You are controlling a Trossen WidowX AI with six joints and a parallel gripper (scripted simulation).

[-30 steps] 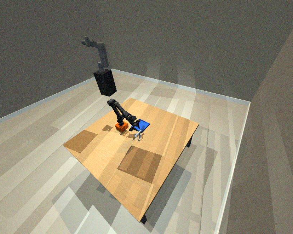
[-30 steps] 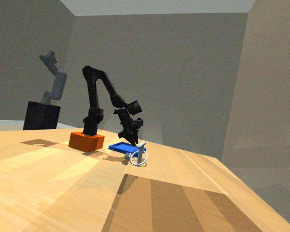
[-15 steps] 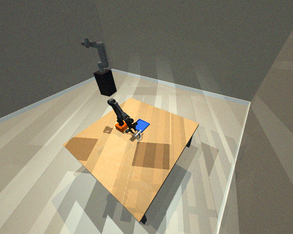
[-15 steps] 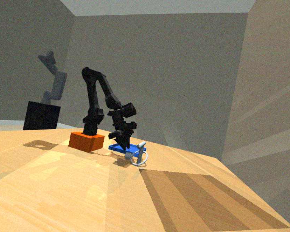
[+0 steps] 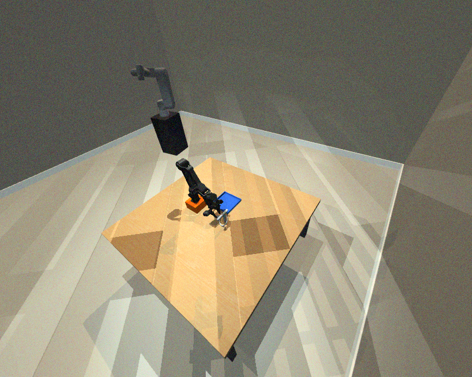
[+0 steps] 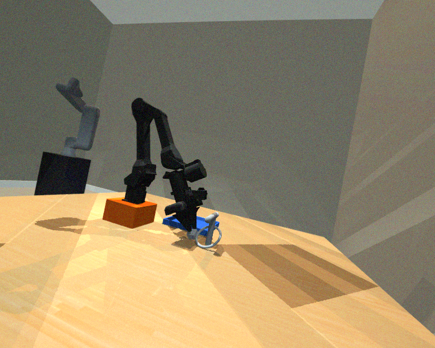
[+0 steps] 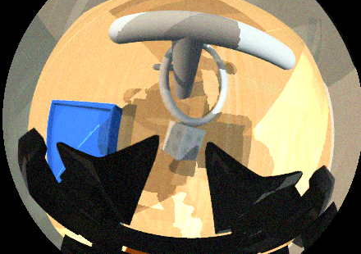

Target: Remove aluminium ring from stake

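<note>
Ring (image 5: 227,222) (image 6: 220,237) (image 7: 224,82) encircles the stake (image 5: 223,214) (image 6: 210,231) (image 7: 187,67) under its cross-bar; we see our spread pincer (image 5: 220,214) (image 6: 192,229) (image 7: 183,143) near the tab (image 6: 191,234) (image 7: 184,140).

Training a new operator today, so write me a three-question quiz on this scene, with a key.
1. True or false: the ring is inside the tray.
2. Which colour is the block under the black arm's base? A) green B) orange C) white
3. Fill in: the fingers of the end effector stand ____ (apart / together).

Key: 1 false; 2 B; 3 apart
</note>
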